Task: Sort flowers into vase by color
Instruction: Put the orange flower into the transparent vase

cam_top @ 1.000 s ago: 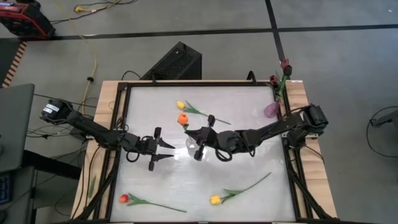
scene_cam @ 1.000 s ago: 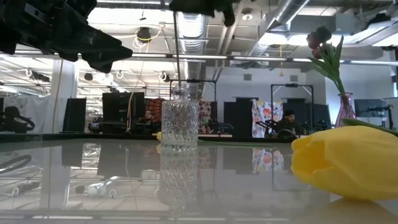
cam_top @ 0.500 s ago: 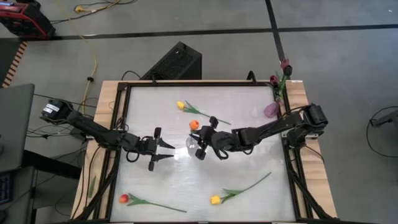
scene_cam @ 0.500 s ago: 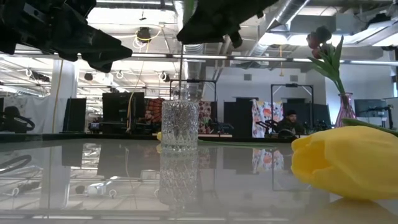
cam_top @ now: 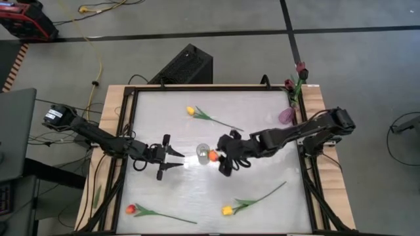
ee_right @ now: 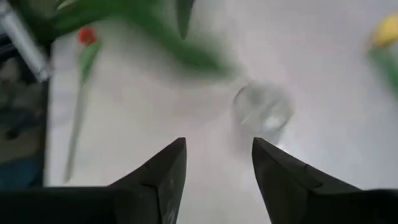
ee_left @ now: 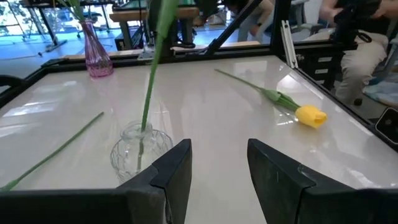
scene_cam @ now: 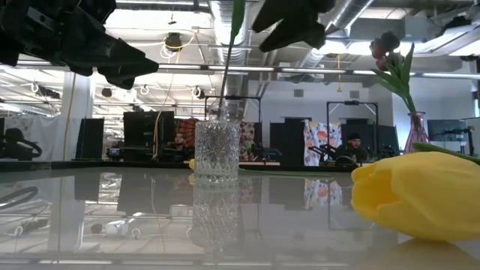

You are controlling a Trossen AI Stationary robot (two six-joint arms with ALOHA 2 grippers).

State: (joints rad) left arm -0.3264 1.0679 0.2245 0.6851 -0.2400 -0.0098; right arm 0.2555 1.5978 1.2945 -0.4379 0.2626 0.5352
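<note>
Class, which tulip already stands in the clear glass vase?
The orange tulip: its stem sits in the clear glass vase mid-table, while the yellow and red ones lie flat.

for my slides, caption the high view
Right gripper open beside clear vase now holding orange tulip; left gripper waits.

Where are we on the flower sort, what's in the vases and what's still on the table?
Done: two maroon tulips in the pink vase, orange tulip in the clear vase. Right hand open beside it, holding nothing. Left: two yellow tulips and a red tulip lie on the table.
</note>
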